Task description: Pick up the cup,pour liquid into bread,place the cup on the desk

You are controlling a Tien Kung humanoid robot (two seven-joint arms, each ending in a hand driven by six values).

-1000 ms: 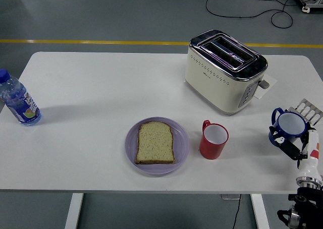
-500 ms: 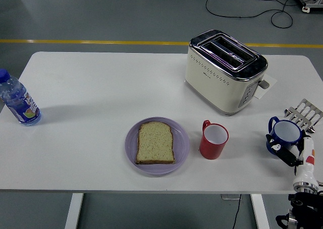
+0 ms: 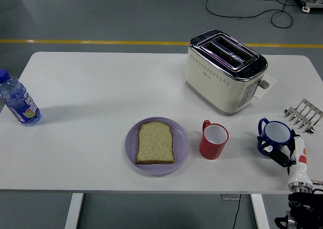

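At table's right edge | right hand (image 3: 280,155), fingers clamped on blue cup (image 3: 274,136), is carrying it leftward from earlier | lowering it to table, far from bread (image 3: 156,142), to set it down

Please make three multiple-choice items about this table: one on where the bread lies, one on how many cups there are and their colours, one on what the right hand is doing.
1. Where is the bread slice?
A. in the toaster
B. on the purple plate
C. beside the bottle

2. Which cups stand here?
A. one red, one blue
B. two red
C. one blue only

3. What is the right hand's state?
A. open, far from any cup
B. shut on the blue cup
C. shut on the red cup

Answers:
B, the bread slice lies flat on the purple plate.
A, the red cup and the blue cup are both visible.
B, the right hand grips the blue cup's lower side.
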